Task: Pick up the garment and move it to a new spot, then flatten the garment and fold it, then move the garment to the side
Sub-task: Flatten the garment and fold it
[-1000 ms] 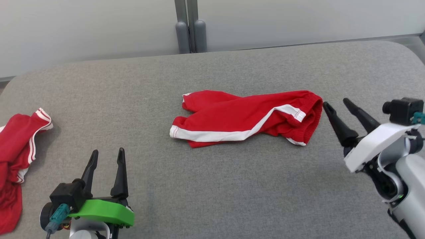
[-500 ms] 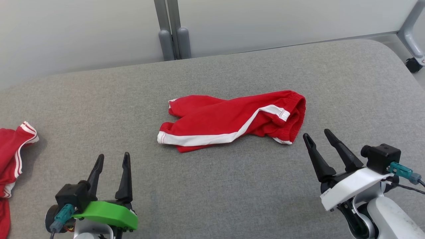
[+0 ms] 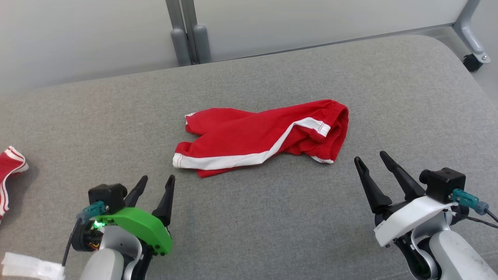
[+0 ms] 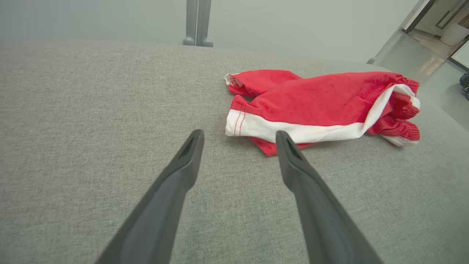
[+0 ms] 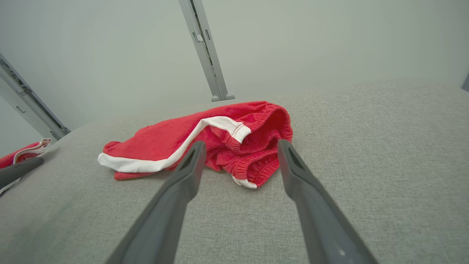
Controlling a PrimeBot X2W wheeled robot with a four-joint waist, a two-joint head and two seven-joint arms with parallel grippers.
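Note:
The garment (image 3: 253, 136), red shorts with a white side stripe, lies crumpled in the middle of the grey padded table (image 3: 272, 217), waistband to the right. In the head view my left gripper (image 3: 158, 177) is open at the lower left, fingers angled toward the leg hem, a short way off it. My right gripper (image 3: 369, 156) is open at the lower right, below and just right of the waistband, touching nothing. The left wrist view has the garment (image 4: 318, 102) just beyond the open left gripper (image 4: 239, 133). In the right wrist view the garment (image 5: 165, 143) lies past the open right gripper (image 5: 240, 143).
A second red garment (image 3: 9, 167) lies at the table's left edge, also the red cloth (image 5: 22, 154) in the right wrist view. A grey partition post (image 3: 186, 35) stands behind the table, and a frame leg with a caster (image 3: 472, 62) at the far right.
The head camera has swung right. My right gripper has drawn back from the waistband toward me. My left gripper has tilted right, toward the garment. The garment itself has not moved.

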